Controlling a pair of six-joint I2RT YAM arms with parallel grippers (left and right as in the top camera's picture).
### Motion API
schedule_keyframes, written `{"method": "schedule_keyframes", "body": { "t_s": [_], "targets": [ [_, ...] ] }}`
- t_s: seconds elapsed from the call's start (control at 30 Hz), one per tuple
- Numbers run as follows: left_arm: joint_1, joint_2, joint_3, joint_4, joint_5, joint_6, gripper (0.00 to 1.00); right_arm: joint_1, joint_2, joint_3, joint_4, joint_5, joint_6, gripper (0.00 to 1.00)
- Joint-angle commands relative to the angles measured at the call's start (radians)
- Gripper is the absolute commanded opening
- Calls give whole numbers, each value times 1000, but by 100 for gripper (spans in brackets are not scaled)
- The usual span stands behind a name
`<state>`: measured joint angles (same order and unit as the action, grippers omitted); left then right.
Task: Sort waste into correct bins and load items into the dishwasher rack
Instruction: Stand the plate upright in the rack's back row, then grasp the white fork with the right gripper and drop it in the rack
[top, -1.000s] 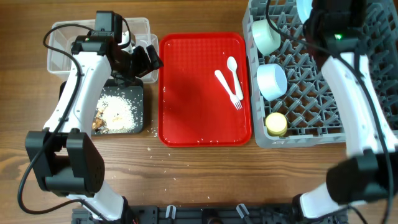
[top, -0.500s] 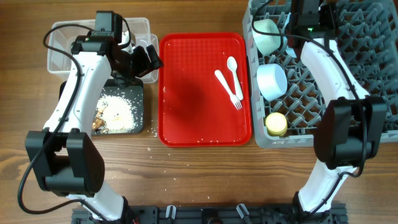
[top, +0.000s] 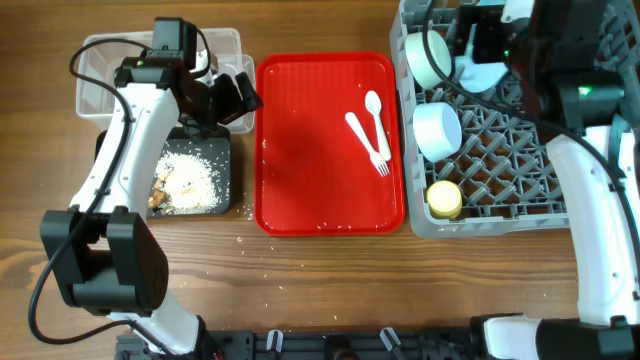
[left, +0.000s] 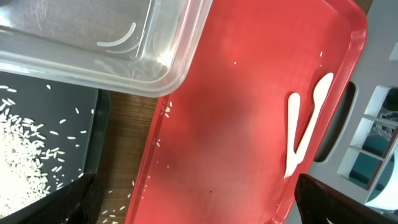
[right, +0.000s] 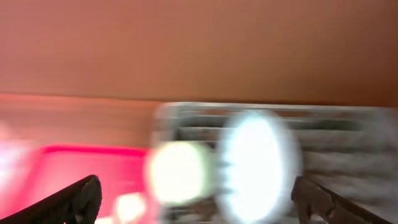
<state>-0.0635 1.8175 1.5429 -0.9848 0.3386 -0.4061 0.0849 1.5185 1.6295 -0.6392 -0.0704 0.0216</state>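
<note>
While the dishwasher rack (top: 480, 222) along the desk's right edge already holds a mint-green bowl (top: 428, 58), a pale blue bowl (top: 437, 130) and a yellow cup (top: 444, 198), the white spoon (top: 373, 103) and fork (top: 362, 135) lie unloaded on the red serving tray (top: 300, 150) at mid-desk. Toward the far left corner, the black tray (top: 228, 180) carries beige crumbs (top: 190, 178); the clear tub (top: 95, 60) beside it shows no contents that can be made out. Left gripper (top: 238, 98) — fingers spread wide, empty — hangs between tub and serving tray. Right gripper (right: 196, 202) — fingers wide apart in a blurred wrist view, nothing seen between them — hangs over the rack's far left corner. Judged nearly complete: the cutlery is left to load, and the plate is in the rack.
</note>
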Motion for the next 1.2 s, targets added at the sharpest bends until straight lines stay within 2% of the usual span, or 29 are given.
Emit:
{"method": "schedule_keyframes", "body": {
  "t_s": [0.0,0.1,0.23,0.33,0.47,0.63,0.7,0.8,1.0,1.17],
  "targets": [
    [8,-18,11,1,8,-6,100,7,18,0,-3,-453,166,100],
    [8,-18,11,1,8,-6,100,66,46,0,-56,-415,151,100],
    [8,-18,11,1,8,-6,100,233,56,0,-172,-76,135,100],
    [8,-18,11,1,8,-6,100,306,94,0,-231,66,138,96],
    [8,-18,11,1,8,-6,100,328,201,0,-294,77,128,88],
    [8,-18,11,1,8,-6,100,328,387,0,-344,77,34,76],
    [8,-18,11,1,8,-6,100,328,460,0,-358,73,-4,64],
    [8,-18,11,1,8,-6,100,328,542,0,-368,70,-22,40],
    [8,-18,11,1,8,-6,100,328,632,-3,-346,70,-46,37],
    [8,-18,11,1,8,-6,100,328,640,-48,-327,71,-45,35]
  ]
}}
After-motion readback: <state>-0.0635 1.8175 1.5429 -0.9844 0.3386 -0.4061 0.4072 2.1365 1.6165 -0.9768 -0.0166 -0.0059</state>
